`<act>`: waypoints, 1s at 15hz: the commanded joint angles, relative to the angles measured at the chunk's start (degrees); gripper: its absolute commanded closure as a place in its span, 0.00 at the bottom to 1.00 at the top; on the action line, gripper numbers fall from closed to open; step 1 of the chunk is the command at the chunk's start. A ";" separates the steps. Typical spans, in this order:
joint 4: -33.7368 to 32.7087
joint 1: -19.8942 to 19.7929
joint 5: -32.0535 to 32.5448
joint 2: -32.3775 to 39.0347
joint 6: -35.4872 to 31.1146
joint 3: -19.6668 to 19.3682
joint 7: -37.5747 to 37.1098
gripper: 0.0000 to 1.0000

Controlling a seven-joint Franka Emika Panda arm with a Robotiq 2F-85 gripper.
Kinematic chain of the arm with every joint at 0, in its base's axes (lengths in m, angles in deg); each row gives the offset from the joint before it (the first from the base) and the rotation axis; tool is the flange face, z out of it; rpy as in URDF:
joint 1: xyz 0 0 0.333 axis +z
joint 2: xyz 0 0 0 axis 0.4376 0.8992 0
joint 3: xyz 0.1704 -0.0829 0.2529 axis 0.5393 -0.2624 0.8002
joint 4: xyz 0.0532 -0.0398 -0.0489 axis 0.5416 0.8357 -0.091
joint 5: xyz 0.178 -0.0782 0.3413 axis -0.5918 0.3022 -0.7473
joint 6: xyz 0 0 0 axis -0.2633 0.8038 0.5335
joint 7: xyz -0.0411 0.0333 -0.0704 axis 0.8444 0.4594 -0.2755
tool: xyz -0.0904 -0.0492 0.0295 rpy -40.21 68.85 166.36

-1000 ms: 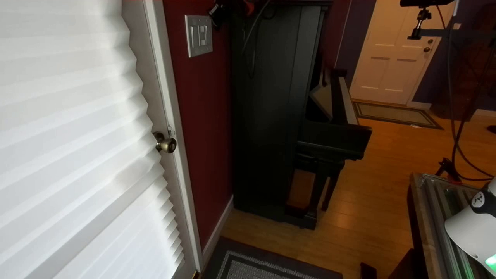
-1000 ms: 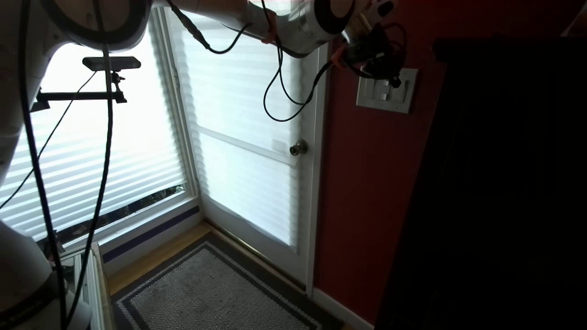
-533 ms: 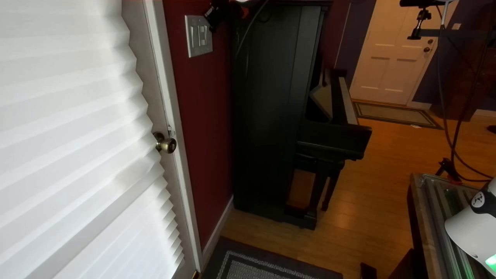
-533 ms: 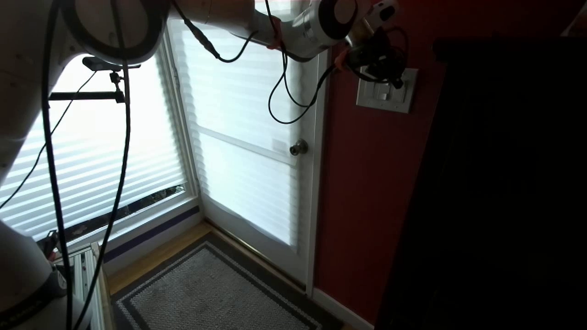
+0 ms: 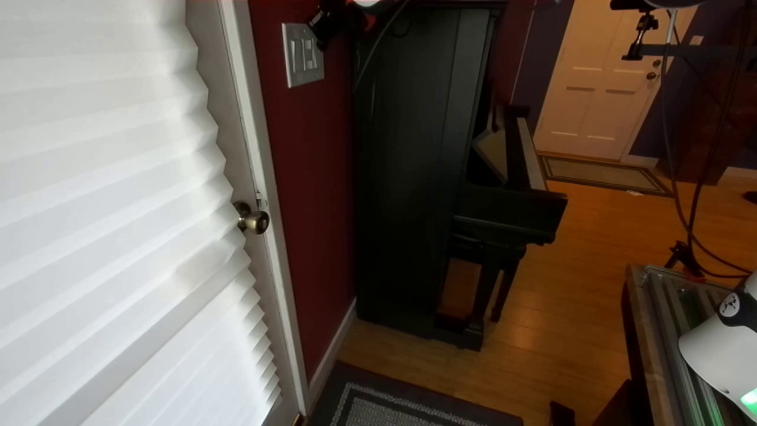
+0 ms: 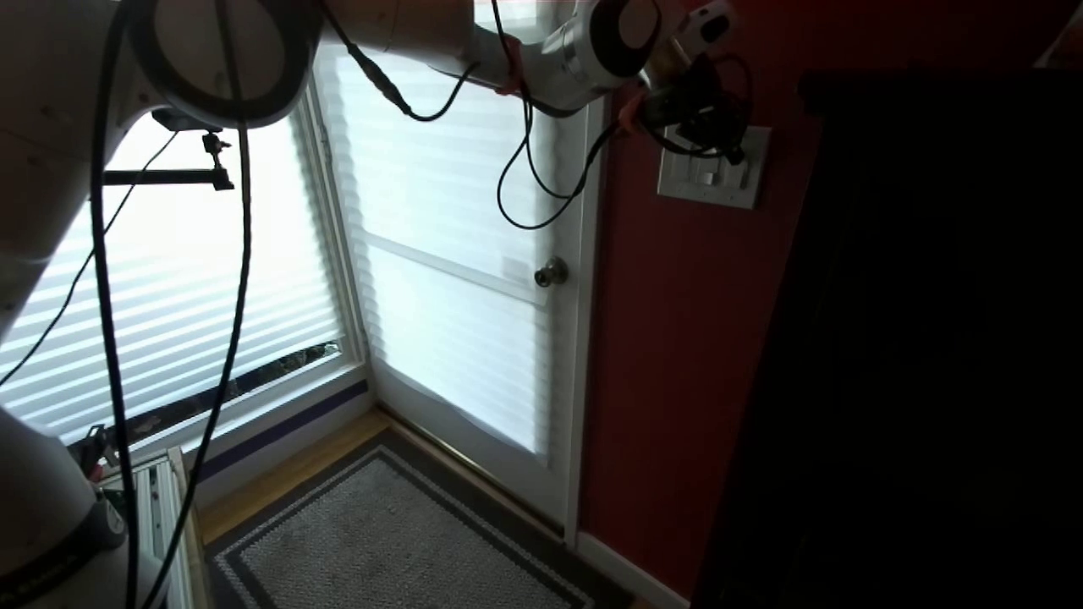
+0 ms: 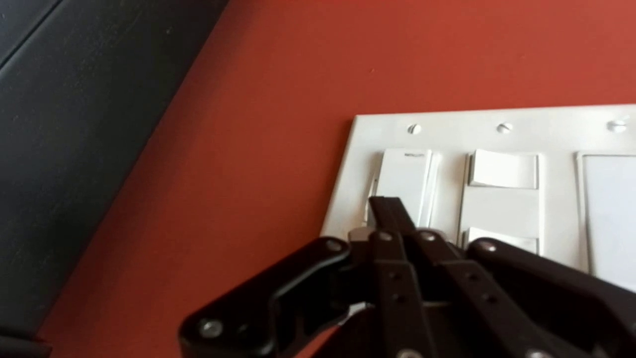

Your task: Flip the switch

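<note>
The switch plate (image 5: 295, 76) is a white upright plate on the red wall beside the door, and it also shows in an exterior view (image 6: 719, 194). In the wrist view the plate (image 7: 457, 122) has a tall narrow rocker (image 7: 403, 174) at the left, a middle switch with two raised pads (image 7: 504, 169) and a wide flat rocker (image 7: 613, 209) at the right. My gripper (image 7: 385, 200) is shut and empty, its fingertips in front of the left rocker, covering its lower part. Contact cannot be told. The gripper shows dark at the plate in both exterior views (image 5: 321, 45) (image 6: 733, 156).
A black upright piano (image 5: 408, 177) stands against the wall close to the plate, and its dark side shows in the wrist view (image 7: 89, 124). A door with a brass doorknob (image 5: 254, 220) is on the plate's other side. Cables (image 6: 541, 224) hang from the arm.
My gripper has barely moved, and its tips still overlap the plate's edge. The arm's upper links have swung right and down in an exterior view.
</note>
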 commanded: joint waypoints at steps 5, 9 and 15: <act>5.03 -2.84 -7.83 -7.12 8.33 7.27 7.83 0.72; 15.08 -3.32 -11.41 -16.71 9.72 8.62 5.07 0.47; 29.63 -2.32 -11.37 -30.01 9.48 8.41 3.90 0.04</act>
